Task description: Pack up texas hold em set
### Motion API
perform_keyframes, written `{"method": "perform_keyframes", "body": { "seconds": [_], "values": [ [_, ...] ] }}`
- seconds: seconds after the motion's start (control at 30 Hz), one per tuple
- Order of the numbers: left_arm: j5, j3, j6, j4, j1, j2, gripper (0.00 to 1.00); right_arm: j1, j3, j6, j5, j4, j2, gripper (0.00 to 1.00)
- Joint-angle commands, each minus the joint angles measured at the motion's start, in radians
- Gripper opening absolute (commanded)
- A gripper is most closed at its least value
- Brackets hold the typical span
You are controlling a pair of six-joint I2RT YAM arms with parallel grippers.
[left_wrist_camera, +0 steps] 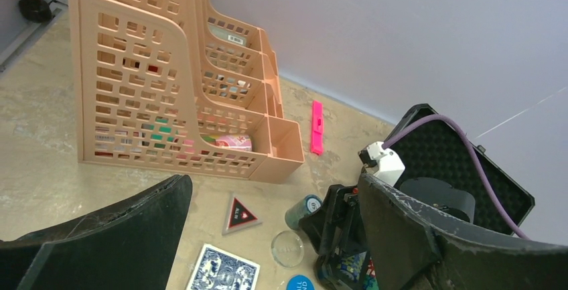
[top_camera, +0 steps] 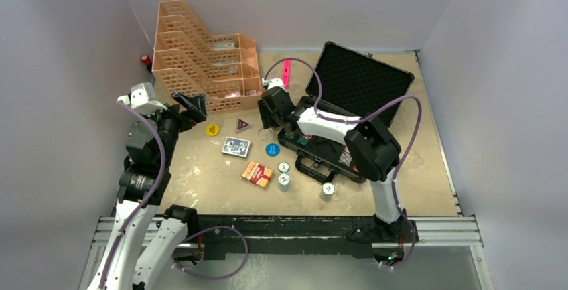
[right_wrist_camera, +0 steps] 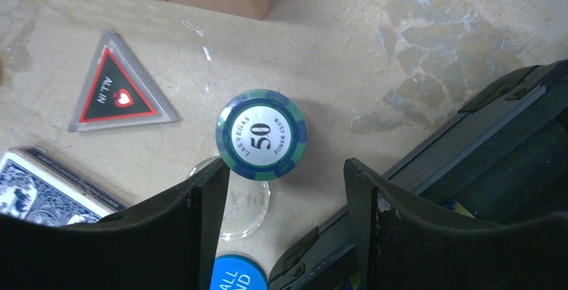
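The black case [top_camera: 362,80] lies open at the right, its lid upright. My right gripper [top_camera: 270,112] is open and empty, just above a blue-green stack of 50 chips [right_wrist_camera: 262,134] that stands upright beyond its fingertips, beside the case's edge [right_wrist_camera: 469,129]. A clear dealer button [right_wrist_camera: 238,199] and a blue blind button [right_wrist_camera: 238,276] lie between its fingers. My left gripper [top_camera: 192,108] is open and empty, raised near the organizer. Loose on the table are an all-in triangle [top_camera: 242,125], a blue card deck [top_camera: 236,147], a red card deck [top_camera: 257,172], a yellow button [top_camera: 213,129] and three chip stacks [top_camera: 284,181].
A peach desk organizer [top_camera: 201,55] stands at the back left with small items inside. A pink marker [top_camera: 287,72] lies behind the right gripper. A red button [top_camera: 145,59] sits at the far left wall. Grey walls enclose the table.
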Motion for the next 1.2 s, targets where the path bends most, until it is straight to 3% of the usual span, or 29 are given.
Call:
{"method": "perform_keyframes", "body": {
  "seconds": [0.0,0.43,0.5,0.63,0.77,1.0,1.17],
  "values": [
    [-0.026,-0.004,0.017,0.049,0.013,-0.007,0.94,0.005,0.073,-0.007,0.026,0.04,0.006,0.64],
    [-0.037,-0.014,0.016,0.051,0.024,-0.005,0.94,0.005,0.162,-0.034,0.009,0.002,0.071,0.6],
    [-0.039,-0.014,0.017,0.051,0.027,-0.004,0.94,0.005,0.17,-0.035,0.01,-0.007,0.077,0.52],
    [-0.03,-0.015,0.019,0.05,0.031,0.0,0.94,0.004,0.195,-0.039,-0.001,-0.027,0.086,0.23],
    [0.06,0.003,0.026,0.039,0.044,0.031,0.94,0.004,0.171,-0.051,-0.025,0.011,0.026,0.15],
    [0.118,0.002,0.024,0.053,0.051,0.129,0.93,-0.033,0.074,-0.101,-0.318,0.073,-0.173,0.14],
    [0.309,0.034,-0.021,0.075,0.05,0.247,0.9,-0.116,-0.081,-0.032,-0.609,0.142,-0.326,0.14]
  ]
}}
